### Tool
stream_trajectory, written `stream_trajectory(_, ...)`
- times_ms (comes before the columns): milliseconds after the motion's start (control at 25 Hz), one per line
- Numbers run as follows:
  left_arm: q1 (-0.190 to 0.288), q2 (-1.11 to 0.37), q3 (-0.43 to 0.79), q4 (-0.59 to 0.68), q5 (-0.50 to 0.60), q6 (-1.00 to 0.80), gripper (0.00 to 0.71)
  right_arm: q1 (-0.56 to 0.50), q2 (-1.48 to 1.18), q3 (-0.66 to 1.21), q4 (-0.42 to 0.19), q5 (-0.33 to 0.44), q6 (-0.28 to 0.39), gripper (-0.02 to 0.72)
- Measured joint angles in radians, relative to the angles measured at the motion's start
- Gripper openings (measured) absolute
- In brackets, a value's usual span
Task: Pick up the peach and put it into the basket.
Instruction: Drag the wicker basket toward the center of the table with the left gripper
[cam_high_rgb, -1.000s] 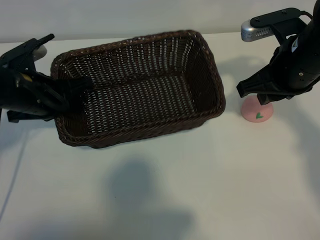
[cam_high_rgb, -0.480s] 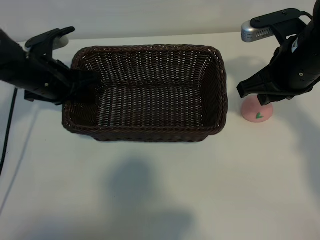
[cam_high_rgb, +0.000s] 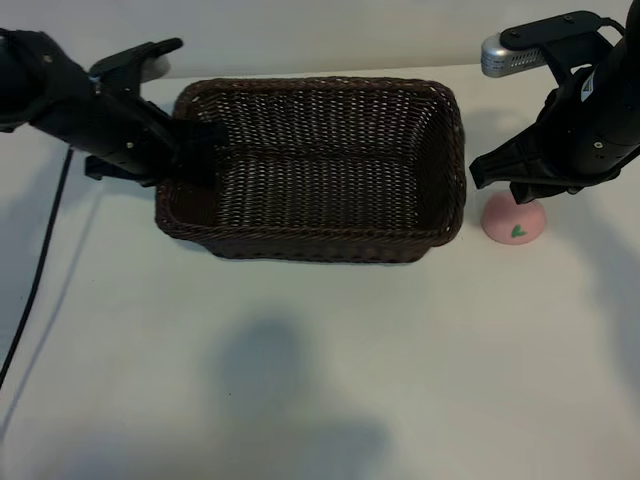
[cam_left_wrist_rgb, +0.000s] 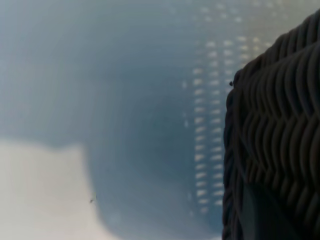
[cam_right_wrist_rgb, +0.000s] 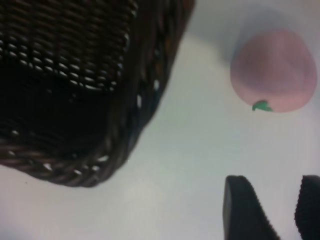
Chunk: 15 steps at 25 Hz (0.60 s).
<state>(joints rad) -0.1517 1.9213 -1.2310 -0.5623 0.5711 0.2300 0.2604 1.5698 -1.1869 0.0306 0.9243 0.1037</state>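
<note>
A plain white bench (cam_high_rgb: 320, 380) is carrying a large dark-brown woven wicker basket (cam_high_rgb: 330, 165). The left gripper (cam_high_rgb: 200, 150) is clamping its rim. The small pale-pink peach (cam_high_rgb: 515, 220) is sitting beside it, beneath the right gripper (cam_right_wrist_rgb: 272, 210), jaws partly parted, holding nothing.

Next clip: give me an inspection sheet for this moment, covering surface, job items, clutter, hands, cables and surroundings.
Surface: white table, with shadows on it.
Job's things: peach on the table, beside the basket's right end, outside it. Basket upright, nothing in it.
Clutter: nothing seen.
Hands: left hand shut on the basket's left rim. Right hand above the peach, open, holding nothing.
Cables: black cable trails across the table at far left.
Surroundings: pale wall behind the table.
</note>
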Motion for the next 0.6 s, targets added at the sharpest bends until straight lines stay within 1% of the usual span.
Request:
stream_trajectory(160, 0.000, 0.041, -0.009, -0.008, -0.006, 0.000, 0.158, 0.000, 0.000, 0.000, -0.002, -0.002, 0.000, 0.297)
stream_trajectory(600, 0.000, 0.093, -0.015, -0.009, -0.022, -0.047, 0.158, 0.000, 0.000, 0.000, -0.002, -0.020, 0.002, 0.297)
